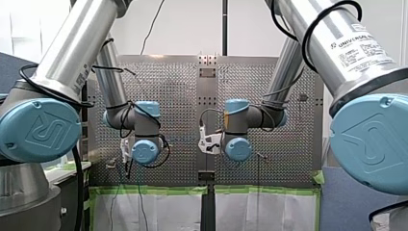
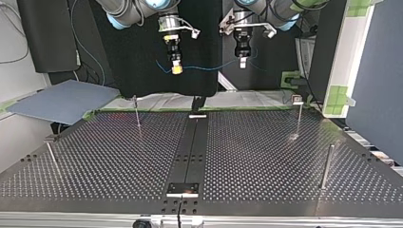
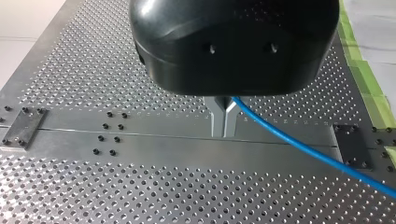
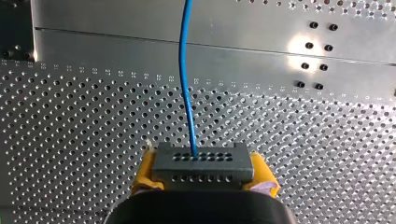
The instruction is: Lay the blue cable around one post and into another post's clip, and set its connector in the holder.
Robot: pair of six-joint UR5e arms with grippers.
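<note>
The perforated table (image 1: 168, 96) is seen from behind the arms (image 1: 72, 57) in the front view, from across it in the top view, and closely in both wrist views.

Cable (image 4: 183, 79) strung from left fingers (image 3: 217, 122) to connector (image 4: 201, 168) between right fingers (image 4: 145, 176), above desk (image 2: 256, 156). On desk, top view: two posts (image 2: 326, 166) left, two right, centre strip (image 2: 195, 147) between, plate (image 2: 182, 188) at its near end.

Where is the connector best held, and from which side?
By its two short ends, coming from the back, opposite the face where the cable leaves. The connector is a flat grey block; the yellow pads of my right tool now clamp those ends, which leaves the cable free ahead.
</note>
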